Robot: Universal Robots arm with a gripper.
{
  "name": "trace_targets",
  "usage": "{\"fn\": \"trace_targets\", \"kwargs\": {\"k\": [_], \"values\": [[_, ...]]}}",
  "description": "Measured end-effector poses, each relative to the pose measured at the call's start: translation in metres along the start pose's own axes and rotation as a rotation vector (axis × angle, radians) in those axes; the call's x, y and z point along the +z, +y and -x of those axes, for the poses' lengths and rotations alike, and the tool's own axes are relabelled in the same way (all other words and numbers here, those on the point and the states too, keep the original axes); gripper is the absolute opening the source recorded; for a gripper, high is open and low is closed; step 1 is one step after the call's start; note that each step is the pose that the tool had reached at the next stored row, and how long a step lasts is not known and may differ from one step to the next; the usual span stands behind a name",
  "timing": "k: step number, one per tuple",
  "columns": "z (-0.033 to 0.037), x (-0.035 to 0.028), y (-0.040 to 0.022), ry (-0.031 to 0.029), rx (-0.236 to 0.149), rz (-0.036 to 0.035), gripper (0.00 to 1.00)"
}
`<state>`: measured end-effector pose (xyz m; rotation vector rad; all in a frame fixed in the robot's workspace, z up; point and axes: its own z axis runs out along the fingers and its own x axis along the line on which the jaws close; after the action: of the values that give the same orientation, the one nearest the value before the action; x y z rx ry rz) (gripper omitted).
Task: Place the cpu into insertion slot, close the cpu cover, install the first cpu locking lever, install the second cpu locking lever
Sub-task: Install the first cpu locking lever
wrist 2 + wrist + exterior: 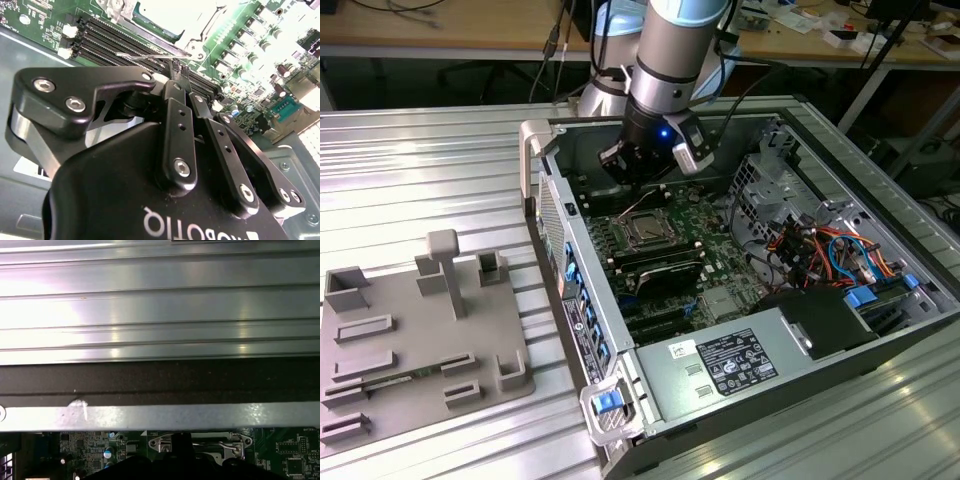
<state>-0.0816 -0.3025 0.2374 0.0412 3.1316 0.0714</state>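
Note:
The open computer case (582,300) lies on its side with the green motherboard (712,232) inside. The insertion slot (645,230) sits near the board's far end. The silver cpu cover (200,31) lies flat over it, and the pale cpu (160,11) shows through its cut-out. My gripper (638,180) hangs just beyond the slot's far edge. In the second wrist view my gripper (176,74) has its black fingers pressed together, tips right at a thin wire locking lever (142,56) that runs beside the cover. The tips do not pinch the wire.
A grey-white power supply box (720,365) fills the case's near end. Coloured cables (830,250) and drive bays crowd the exterior view's right. Black memory slots (112,40) flank the socket. A grey fixture plate (420,340) lies on the ribbed metal table (420,170).

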Motion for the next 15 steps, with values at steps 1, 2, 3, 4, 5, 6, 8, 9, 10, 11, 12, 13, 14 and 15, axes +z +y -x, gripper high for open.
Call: {"fn": "trace_targets", "kwargs": {"k": [1,2,3,4,5,6,8,9,10,11,12,13,14,15], "values": [[0.0007,0.0008,0.0000,-0.0001,0.000,0.0002,0.11],[0.0010,0.0014,0.0000,-0.0001,0.000,0.0002,0.11],[0.0015,0.0029,-0.0001,0.0000,-0.001,0.0001,0.11],[0.0019,0.0045,-0.0001,0.0000,-0.001,0.0001,0.11],[0.0021,0.0051,0.0000,0.0000,-0.001,0.0001,0.11],[0.0025,0.0057,0.0001,0.0002,-0.002,0.0000,0.11],[0.0040,0.0067,0.0006,0.0001,-0.004,0.0001,0.11],[0.0045,0.0071,0.0009,0.0001,-0.004,0.0002,0.11],[0.0048,0.0073,0.0012,0.0001,-0.005,0.0002,0.11],[0.0050,0.0075,0.0015,0.0002,-0.006,0.0001,0.11],[0.0052,0.0076,0.0018,0.0003,-0.008,0.0001,0.11],[0.0055,0.0078,0.0022,0.0004,-0.010,0.0001,0.11],[0.0059,0.0081,0.0025,0.0004,-0.011,0.0002,0.11],[0.0063,0.0083,0.0027,0.0005,-0.013,0.0002,0.11]]}}
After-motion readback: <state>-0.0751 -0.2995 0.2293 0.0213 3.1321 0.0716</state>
